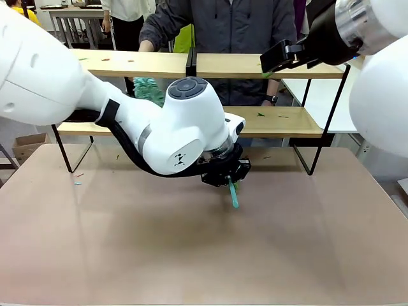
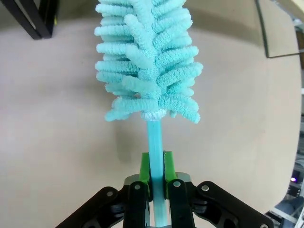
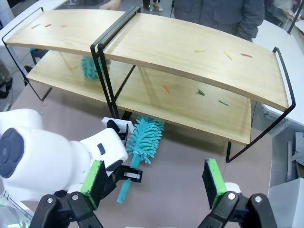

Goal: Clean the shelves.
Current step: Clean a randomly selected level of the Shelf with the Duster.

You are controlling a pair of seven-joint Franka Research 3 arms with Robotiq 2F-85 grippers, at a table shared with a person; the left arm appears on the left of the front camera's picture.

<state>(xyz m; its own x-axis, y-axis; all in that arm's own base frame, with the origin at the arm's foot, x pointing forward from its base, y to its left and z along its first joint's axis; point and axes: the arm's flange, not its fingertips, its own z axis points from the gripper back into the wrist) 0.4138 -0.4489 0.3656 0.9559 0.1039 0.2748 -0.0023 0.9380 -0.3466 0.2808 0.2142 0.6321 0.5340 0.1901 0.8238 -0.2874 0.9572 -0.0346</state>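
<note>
Standing along the far side of the tabletop (image 1: pixel 191 261), between the robot and a person (image 1: pixel 223 25), the shelves (image 3: pixel 190 52) carry small coloured scraps (image 3: pixel 228 55) on the upper board and a few more on the lower board below it, so by the look of it the cleaning has hardly begun on that half and most of the sweeping is left. A teal duster head (image 3: pixel 90 67) shows between the two boards on the other half; what holds it I cannot tell. In front of the shelves, low over the tabletop, the left gripper (image 2: pixel 156 166) has its jaws clenched on the thin handle of a fluffy teal duster (image 2: pixel 148 61), whose head points toward the foot of the rack and touches neither board. The right gripper (image 3: pixel 153 183) hangs higher up, near the upper board, with its jaws released and nothing between them. Some stray bits (image 1: pixel 76 183) lie on the tabletop near the left leg of the frame
</note>
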